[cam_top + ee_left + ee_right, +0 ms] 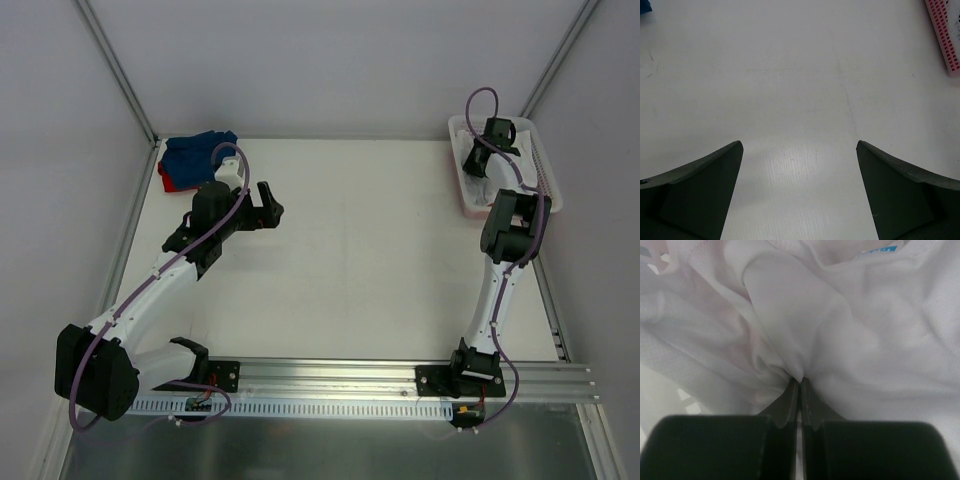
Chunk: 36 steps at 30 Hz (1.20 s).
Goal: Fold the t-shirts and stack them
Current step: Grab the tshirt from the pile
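Now, right jaws tight on a fold of white t-shirt (865, 325); left jaws wide apart.

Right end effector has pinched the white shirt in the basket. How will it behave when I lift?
Probably floppy: the white t-shirt lies in soft creases and bunches at the right end effector. Likely light, given the thin mesh-like knit. It may drape and drag over the basket rim.

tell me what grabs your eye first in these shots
The right tool, reaching into the white basket at the far right corner of the table, is pinched shut on a fold of the white t-shirt. In the far left corner a blue t-shirt lies over a red t-shirt, while the left tool hangs open over the bare table.
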{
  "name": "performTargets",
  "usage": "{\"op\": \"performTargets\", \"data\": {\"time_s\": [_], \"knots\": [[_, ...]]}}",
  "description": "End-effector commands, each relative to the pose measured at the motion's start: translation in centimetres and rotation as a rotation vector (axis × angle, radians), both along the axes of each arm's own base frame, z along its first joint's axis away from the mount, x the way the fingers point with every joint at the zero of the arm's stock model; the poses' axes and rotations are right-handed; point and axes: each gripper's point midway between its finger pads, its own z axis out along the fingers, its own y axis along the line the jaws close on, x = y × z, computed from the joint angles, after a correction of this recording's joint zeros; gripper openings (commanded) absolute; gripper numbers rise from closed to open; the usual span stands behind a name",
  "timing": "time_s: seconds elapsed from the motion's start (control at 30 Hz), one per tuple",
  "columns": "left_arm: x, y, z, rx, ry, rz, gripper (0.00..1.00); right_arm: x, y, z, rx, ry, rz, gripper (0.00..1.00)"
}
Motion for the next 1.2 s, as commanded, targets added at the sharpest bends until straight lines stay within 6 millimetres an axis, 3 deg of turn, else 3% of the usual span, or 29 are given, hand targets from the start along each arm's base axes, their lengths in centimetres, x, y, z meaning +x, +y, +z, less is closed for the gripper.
{"op": "performTargets", "data": {"time_s": [0.0,0.13,0.23,0.27,0.37,0.4,0.47,0.5,0.6,0.63,0.7,0.77,0.8,0.9,0.93,1.03,1.07,1.17], "knots": [[-0.1,-0.5,0.9,-0.002,-0.042,-0.019,0.99,-0.1,0.0,3.4,0.014,-0.060,-0.009,0.00],[-0.3,-0.4,0.8,-0.003,-0.041,-0.017,0.99,-0.4,0.3,6.6,0.005,-0.107,-0.010,0.00],[-0.5,-0.5,0.7,-0.007,-0.038,-0.018,0.99,-1.0,1.0,10.3,-0.012,-0.163,-0.002,0.00],[-0.5,-0.5,0.7,-0.007,-0.038,-0.020,0.99,-1.4,1.3,12.6,-0.021,-0.198,0.003,0.01],[-0.7,-0.5,0.8,-0.014,-0.040,-0.020,0.99,-2.3,2.1,16.0,-0.046,-0.245,0.018,0.00],[-0.8,-0.5,0.6,-0.016,-0.037,-0.019,0.99,-2.8,2.9,18.4,-0.057,-0.283,0.029,0.00],[-1.0,-0.5,0.6,-0.019,-0.038,-0.018,0.99,-3.6,4.0,20.8,-0.074,-0.315,0.055,0.00],[-1.1,-0.4,0.6,-0.019,-0.038,-0.018,0.99,-4.5,4.4,23.3,-0.086,-0.358,0.060,0.00],[-1.3,-0.4,0.5,-0.023,-0.038,-0.016,0.99,-6.1,6.3,26.8,-0.120,-0.408,0.100,0.00],[-1.3,-0.4,0.5,-0.023,-0.039,-0.015,0.99,-7.3,6.9,29.3,-0.131,-0.446,0.111,0.00],[-1.5,-0.4,0.5,-0.026,-0.040,-0.015,0.99,-8.7,8.8,31.7,-0.161,-0.482,0.155,0.00],[-1.6,-0.3,0.5,-0.030,-0.040,-0.014,0.99,-11.3,10.3,35.5,-0.187,-0.552,0.194,0.00],[-1.7,-0.3,0.5,-0.030,-0.042,-0.014,0.99,-13.2,12.0,37.9,-0.212,-0.602,0.236,0.00],[-1.9,-0.3,0.4,-0.029,-0.045,-0.015,0.99,-16.8,15.7,42.0,-0.248,-0.695,0.333,0.00],[-2.0,-0.2,0.4,-0.030,-0.043,-0.012,0.99,-19.1,17.2,44.3,-0.238,-0.757,0.373,0.00],[-2.1,-0.1,0.5,-0.032,-0.051,-0.008,0.99,-22.7,19.1,47.7,-0.180,-0.857,0.442,0.00],[-2.2,-0.1,0.5,-0.036,-0.051,-0.008,0.99,-24.9,19.7,49.6,-0.143,-0.918,0.476,0.00],[-2.4,0.0,0.5,-0.037,-0.052,-0.008,0.99,-28.7,20.6,52.5,-0.047,-1.020,0.531,0.00]]}}
